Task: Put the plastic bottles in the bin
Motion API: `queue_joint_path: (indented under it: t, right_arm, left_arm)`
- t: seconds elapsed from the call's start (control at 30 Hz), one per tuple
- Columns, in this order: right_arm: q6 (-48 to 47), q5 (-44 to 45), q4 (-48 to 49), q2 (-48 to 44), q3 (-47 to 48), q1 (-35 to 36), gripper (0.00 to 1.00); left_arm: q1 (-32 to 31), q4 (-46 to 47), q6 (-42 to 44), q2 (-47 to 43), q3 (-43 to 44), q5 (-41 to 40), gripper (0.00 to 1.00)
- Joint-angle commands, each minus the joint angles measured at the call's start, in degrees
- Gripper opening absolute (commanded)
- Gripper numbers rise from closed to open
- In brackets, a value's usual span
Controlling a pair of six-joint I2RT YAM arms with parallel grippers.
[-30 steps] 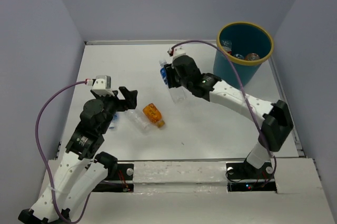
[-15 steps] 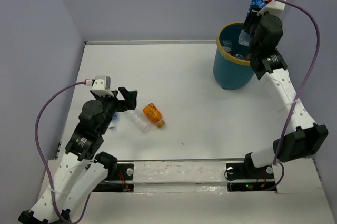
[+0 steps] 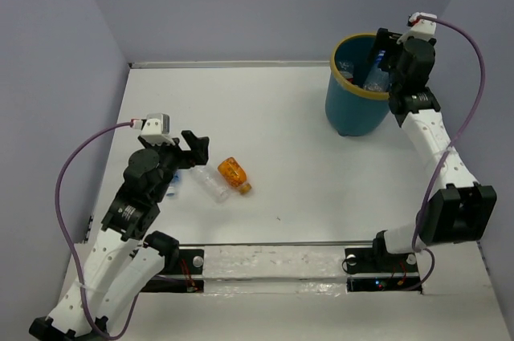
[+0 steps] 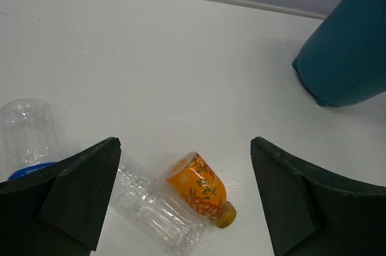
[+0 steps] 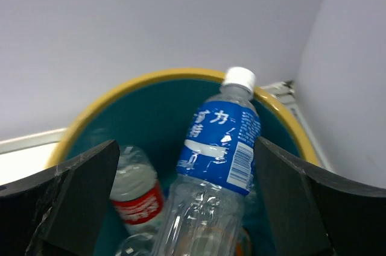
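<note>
The right gripper (image 5: 185, 147), jaws spread wide and clasping nothing, hangs over the teal, yellow-rimmed bin (image 3: 353, 108) at the table's far right corner. A white-capped, blue-labelled bottle (image 5: 220, 141) tilts between its fingers into the bin's mouth, above a red-labelled bottle (image 5: 137, 199) lying inside. Across the white table (image 4: 181, 57), the left gripper (image 4: 184, 144) hovers just as wide and empty above an orange bottle (image 4: 199, 187) and a clear bottle (image 4: 160, 208) lying side by side, touching, a second clear bottle (image 4: 27, 132) partly hidden behind its left finger.
</note>
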Motion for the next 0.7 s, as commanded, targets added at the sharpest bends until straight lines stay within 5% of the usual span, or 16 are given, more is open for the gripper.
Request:
queue_joint_path:
  t: [0.0,0.17,0.4,0.67]
  right_arm:
    - [8.0,-12.0,1.8,-8.1,-1.5,2.4,0.95]
    - [8.9,-14.5,2.0,-10.7,-9.7,19.1,0.94]
    - [12.0,-25.6,-0.2,-1.8,-13.7,36.1,0.74]
    - [12.7,-31.8,0.4,14.7,-9.1,46.2,0.85]
  left_arm:
    - [0.8,0.7,-0.5,1.6,0.2,-0.7,0.99]
    - [2.3,0.6,-1.2,3.3,0.4,-0.7,0.99]
    - [2.4,-1.1,-5.3,5.2,-0.5,0.0,0.99]
    - [2.4,-7.2,-15.8,9.5,-1.1,-7.0,0.99]
